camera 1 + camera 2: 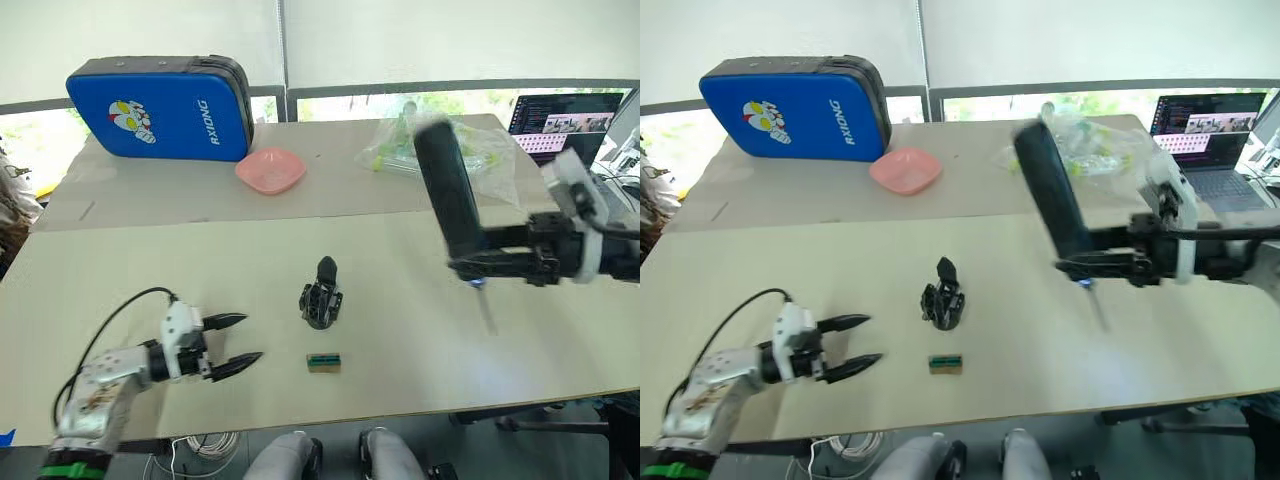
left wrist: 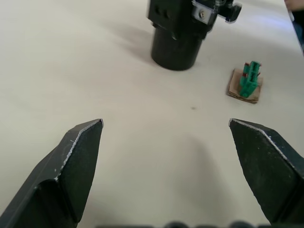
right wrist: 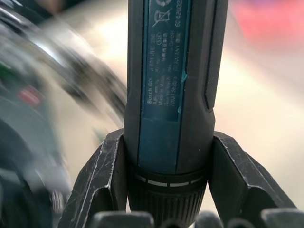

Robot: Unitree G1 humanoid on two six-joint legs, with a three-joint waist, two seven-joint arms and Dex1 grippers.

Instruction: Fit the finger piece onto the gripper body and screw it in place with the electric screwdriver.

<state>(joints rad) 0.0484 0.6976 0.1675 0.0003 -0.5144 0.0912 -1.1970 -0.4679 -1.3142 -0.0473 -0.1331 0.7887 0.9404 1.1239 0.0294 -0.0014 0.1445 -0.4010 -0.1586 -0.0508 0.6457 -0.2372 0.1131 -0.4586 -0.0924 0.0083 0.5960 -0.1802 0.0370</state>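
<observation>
The gripper body (image 1: 321, 297) stands at the middle of the table, a black block on a round base (image 2: 176, 40) with one pointed finger sticking up. The finger piece is out of view as a separate part. My left gripper (image 1: 252, 337) is moving low over the table's front left, open, its fingertips (image 2: 85, 137) pointing toward the gripper body with bare table between them. My right gripper (image 1: 470, 265) is shut on the electric screwdriver (image 1: 447, 195), held tilted above the table's right side with its thin bit (image 1: 484, 308) pointing down. The grip sits just above the collar (image 3: 167, 187).
A small green-and-tan block (image 1: 324, 362) lies just in front of the gripper body. At the back are a blue case (image 1: 160, 108), a pink bowl (image 1: 270, 170), a clear plastic bag (image 1: 480, 150) and a laptop (image 1: 560, 120). The table's front edge (image 1: 400, 415) is close.
</observation>
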